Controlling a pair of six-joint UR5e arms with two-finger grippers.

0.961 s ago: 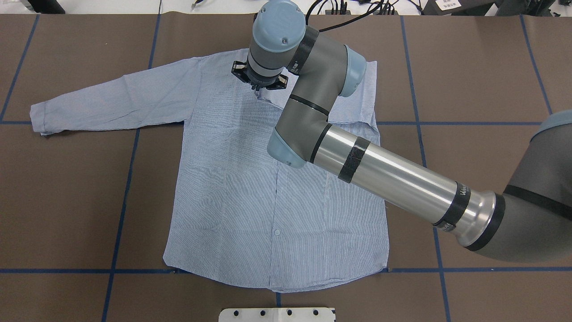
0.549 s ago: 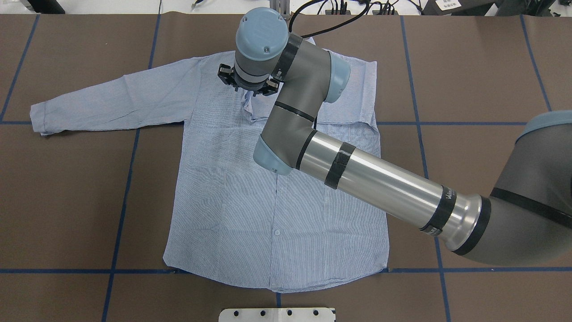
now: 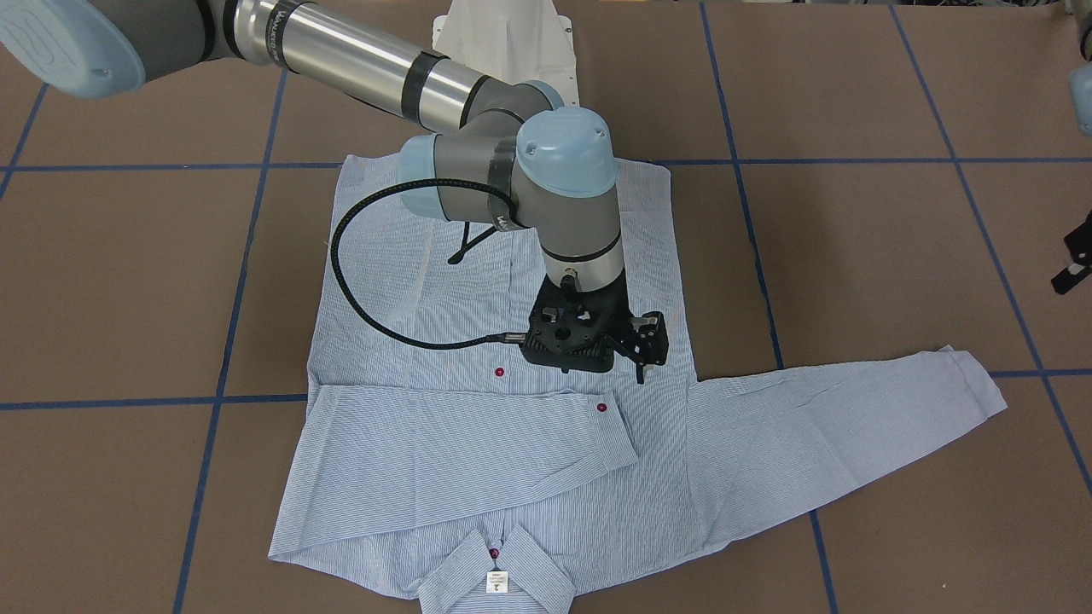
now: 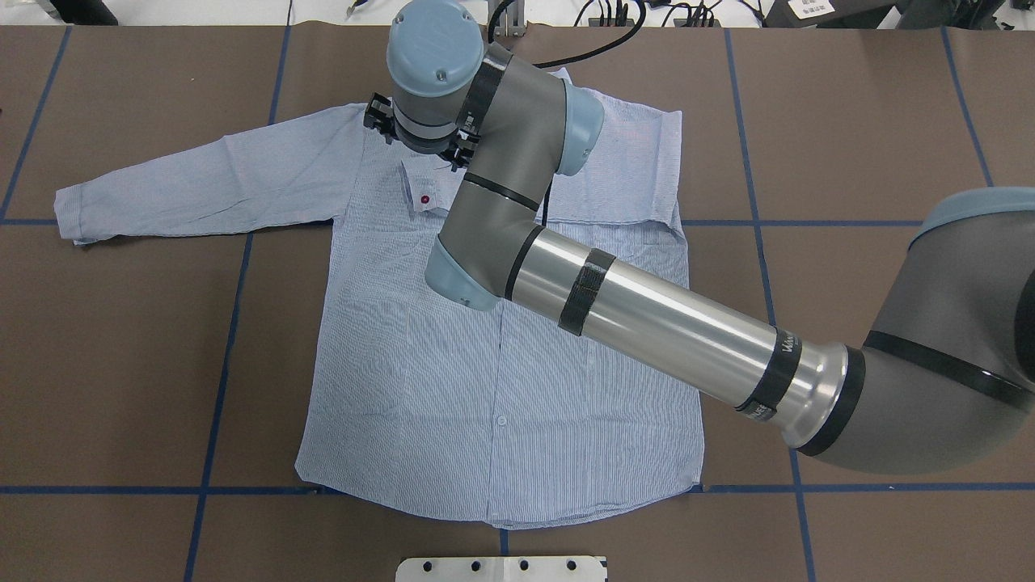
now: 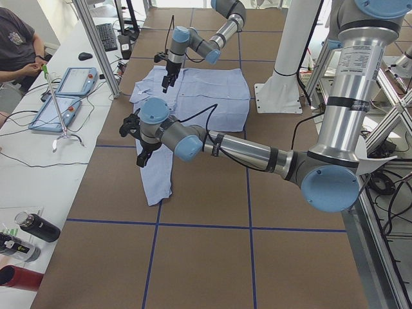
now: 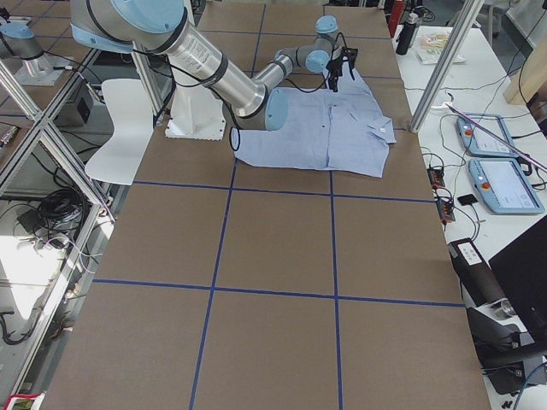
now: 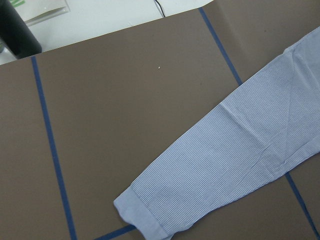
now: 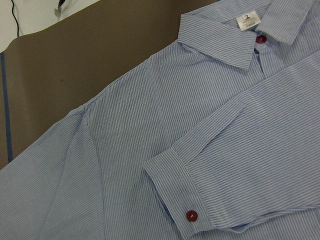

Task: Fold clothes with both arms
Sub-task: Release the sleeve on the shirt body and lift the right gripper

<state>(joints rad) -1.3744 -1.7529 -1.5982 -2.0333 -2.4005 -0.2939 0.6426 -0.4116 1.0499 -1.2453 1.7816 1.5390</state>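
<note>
The striped shirt [image 4: 453, 388] lies flat, front up, collar and white label [image 3: 496, 582] at the table's far side. One sleeve is folded across the chest, and its cuff with a red button [image 4: 424, 199] lies flat. The other sleeve [image 4: 178, 186] stretches out to my left. My right gripper [image 3: 641, 345] hovers over the shoulder just past that cuff and looks open, holding nothing. The right wrist view shows the cuff [image 8: 180, 185] and no fingers. My left gripper [image 3: 1071, 260] shows only partly, beyond the outstretched cuff [image 7: 145, 220]. It is open.
The white pedestal base [image 4: 501, 568] stands at the table's near edge. Blue tape lines [image 4: 226, 339] cross the brown table cover. In the exterior left view an operator [image 5: 19, 45], two tablets [image 5: 64, 96] and bottles [image 5: 32, 228] are on a side bench.
My right gripper has moved left across the shirt with the sleeve cuff. The cuff is let go and now lies flat on the chest with its red button showing.
</note>
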